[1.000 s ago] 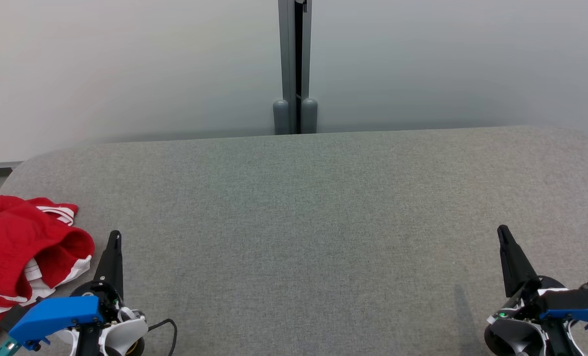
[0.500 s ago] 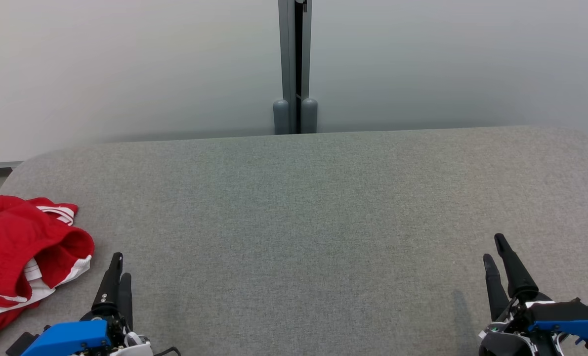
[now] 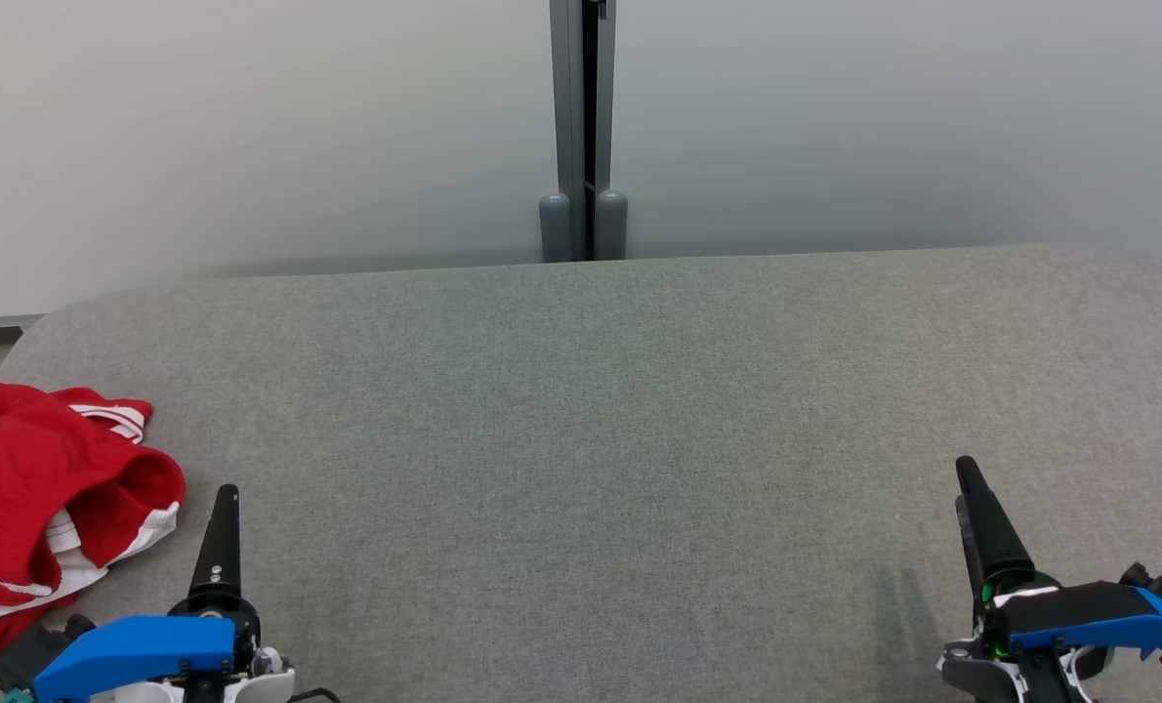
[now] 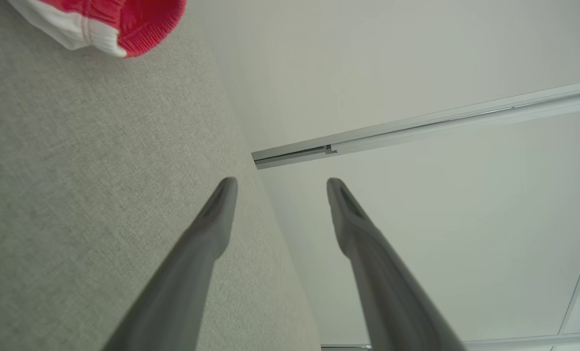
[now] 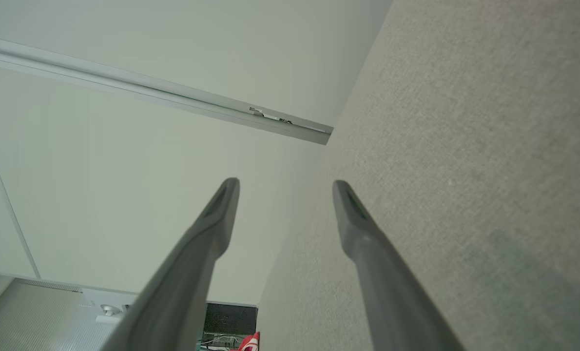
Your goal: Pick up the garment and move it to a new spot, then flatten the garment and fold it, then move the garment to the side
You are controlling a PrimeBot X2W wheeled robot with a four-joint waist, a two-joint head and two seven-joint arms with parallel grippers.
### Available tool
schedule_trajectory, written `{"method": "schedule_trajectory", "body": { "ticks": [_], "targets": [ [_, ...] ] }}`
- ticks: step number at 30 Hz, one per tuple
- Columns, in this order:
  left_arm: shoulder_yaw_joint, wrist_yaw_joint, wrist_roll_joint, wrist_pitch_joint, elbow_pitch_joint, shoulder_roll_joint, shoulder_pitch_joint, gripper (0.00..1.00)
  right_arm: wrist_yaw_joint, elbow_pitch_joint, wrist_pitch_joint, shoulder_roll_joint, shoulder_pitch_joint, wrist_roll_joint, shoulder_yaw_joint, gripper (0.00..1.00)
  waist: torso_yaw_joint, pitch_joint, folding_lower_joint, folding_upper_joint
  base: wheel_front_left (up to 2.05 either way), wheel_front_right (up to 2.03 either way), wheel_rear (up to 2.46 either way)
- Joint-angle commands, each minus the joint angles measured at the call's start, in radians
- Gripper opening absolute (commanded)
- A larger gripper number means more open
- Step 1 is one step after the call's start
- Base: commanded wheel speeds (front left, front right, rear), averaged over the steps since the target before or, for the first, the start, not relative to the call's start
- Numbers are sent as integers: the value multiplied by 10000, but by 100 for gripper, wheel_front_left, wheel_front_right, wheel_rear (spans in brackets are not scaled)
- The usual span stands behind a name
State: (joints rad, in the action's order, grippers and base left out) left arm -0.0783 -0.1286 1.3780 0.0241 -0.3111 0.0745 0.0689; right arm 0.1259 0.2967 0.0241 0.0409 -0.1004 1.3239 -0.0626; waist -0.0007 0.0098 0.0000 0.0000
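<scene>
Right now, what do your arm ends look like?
The left end effector and right end effector each have two long, tapering dark fingers on a blue housing over white parts. A black cable trails by the left; a green light glows on the right.

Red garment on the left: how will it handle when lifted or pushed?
Probably floppy: the red garment lies crumpled in soft folds, so it should sag from one pinch. On the cloth-covered table, a push would likely bunch it, not slide it.
</scene>
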Motion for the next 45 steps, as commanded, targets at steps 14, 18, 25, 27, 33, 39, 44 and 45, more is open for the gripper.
{"method": "schedule_trajectory", "body": {
  "ticks": [14,18,25,27,33,39,44,45],
  "targets": [
    [264,-10,-3132,-603,-152,214,438,100,37,123,-601,31,-492,-3384,-82,100,-27,15,0,0,0,0,0],
    [294,-11,-3907,-751,-219,223,470,100,39,222,-750,36,-532,-4018,-38,100,-37,17,0,0,0,0,0],
    [500,-14,-5153,-995,-434,302,453,100,43,421,-995,46,-565,-5106,-13,100,-52,20,0,0,0,0,0],
    [558,-14,-5468,-1057,-460,328,454,100,44,491,-1057,49,-583,-5423,-34,100,-54,24,0,0,0,0,0],
    [698,-16,-6338,-1252,-480,336,403,100,46,676,-1253,58,-643,-6285,-70,100,-68,36,0,0,0,0,0],
    [800,-17,-7134,-1433,-566,362,418,100,44,770,-1434,67,-697,-7181,-99,100,-68,31,0,0,0,0,0],
    [880,-19,-7758,-1569,-639,387,437,100,46,861,-1579,74,-732,-7821,-109,100,-72,15,0,0,0,0,0],
    [906,-19,-7872,-1605,-656,393,439,100,45,870,-1604,75,-728,-7954,-107,100,-72,10,0,0,0,0,0]
  ]
}}
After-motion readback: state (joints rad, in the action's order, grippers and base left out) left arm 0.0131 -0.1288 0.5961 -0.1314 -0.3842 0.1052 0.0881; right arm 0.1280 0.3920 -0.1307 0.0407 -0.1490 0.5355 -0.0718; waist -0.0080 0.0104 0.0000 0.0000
